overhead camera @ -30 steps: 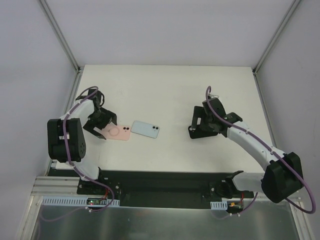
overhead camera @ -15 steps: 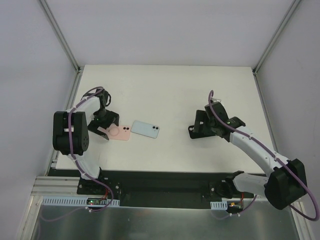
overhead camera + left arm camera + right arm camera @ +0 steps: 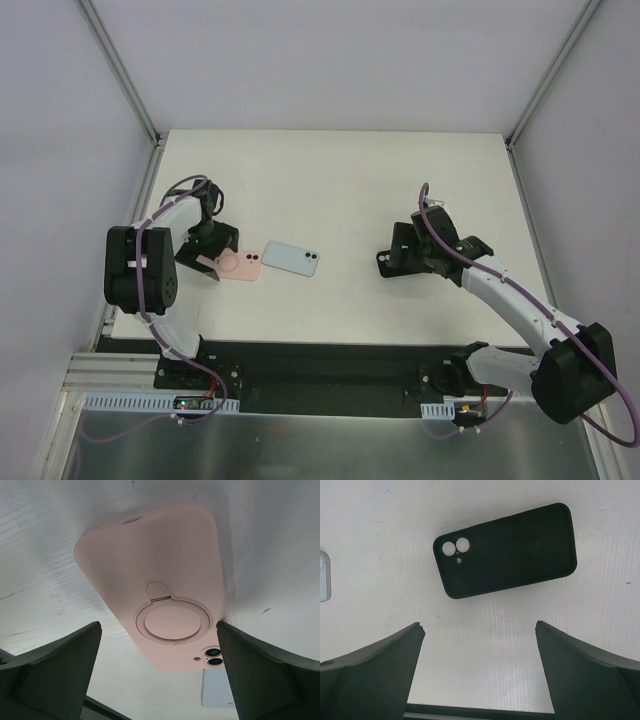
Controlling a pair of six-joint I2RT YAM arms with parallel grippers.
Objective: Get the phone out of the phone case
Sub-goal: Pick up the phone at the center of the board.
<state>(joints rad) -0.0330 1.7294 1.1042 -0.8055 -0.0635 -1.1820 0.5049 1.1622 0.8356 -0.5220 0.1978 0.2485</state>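
Observation:
A pink phone case (image 3: 160, 595) with a round ring on its back lies flat on the white table, with dark camera lenses showing in its cutout. My left gripper (image 3: 158, 626) is open just above it, one finger on each side and not touching; both show in the top view, the case (image 3: 240, 266) and the gripper (image 3: 210, 258). A light blue phone (image 3: 291, 259) lies back up just right of the pink case. A black case (image 3: 505, 550) with see-through camera holes lies flat ahead of my open, empty right gripper (image 3: 480, 626).
The light blue phone's edge shows at the left of the right wrist view (image 3: 324, 576). The table's dark front rail (image 3: 320, 360) runs along the near edge. Grey walls with metal posts (image 3: 125, 75) enclose the table on three sides.
The left gripper has turned and settled over the pink case's left end. The right gripper has drifted slightly towards the near edge. The cases and the phone have not moved.

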